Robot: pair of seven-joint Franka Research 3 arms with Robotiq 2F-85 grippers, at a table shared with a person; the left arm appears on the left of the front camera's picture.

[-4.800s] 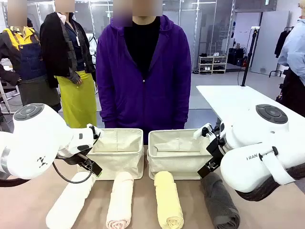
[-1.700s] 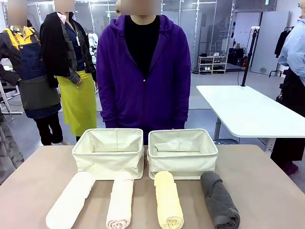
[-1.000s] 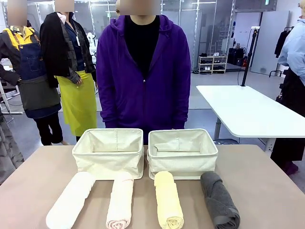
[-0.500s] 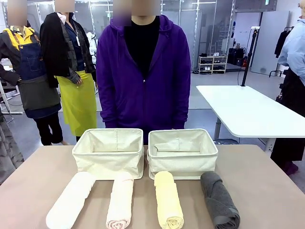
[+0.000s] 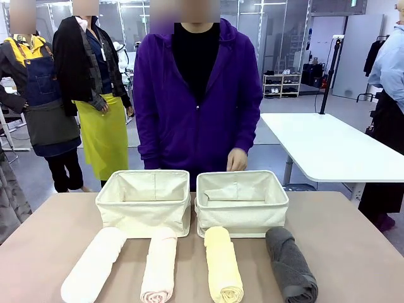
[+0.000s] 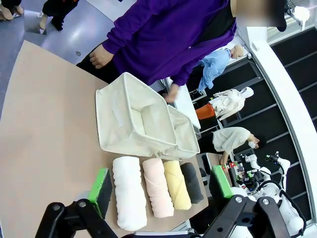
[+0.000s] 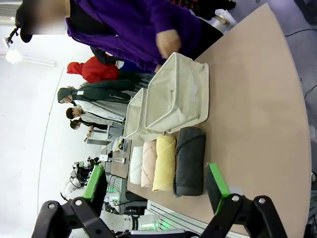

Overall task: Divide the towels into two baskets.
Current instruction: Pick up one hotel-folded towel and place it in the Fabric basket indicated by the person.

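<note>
White towel (image 5: 93,265), pink-cream towel (image 5: 159,265), yellow towel (image 5: 223,265) and dark grey towel (image 5: 290,266) lie rolled, side by side near the worktop's (image 5: 353,252) front edge, with bare surface flanking both ends. Left basket (image 5: 144,203) and right basket (image 5: 243,206) stand just behind. Left tool (image 6: 161,183) and right tool (image 7: 156,182): wide open, empty.

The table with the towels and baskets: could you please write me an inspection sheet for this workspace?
Surface: tan table, bare around the job's things.
Job's things: white towel, pink-cream towel, yellow towel and grey towel rolled in a row before the left basket and right basket; both look empty.
Clutter: nothing seen.
Pincers: left pincer open, right pincer open, both above the table, holding nothing.
Cables: nothing seen.
Surroundings: person at the far side, hand behind the right basket; white table beyond.
</note>
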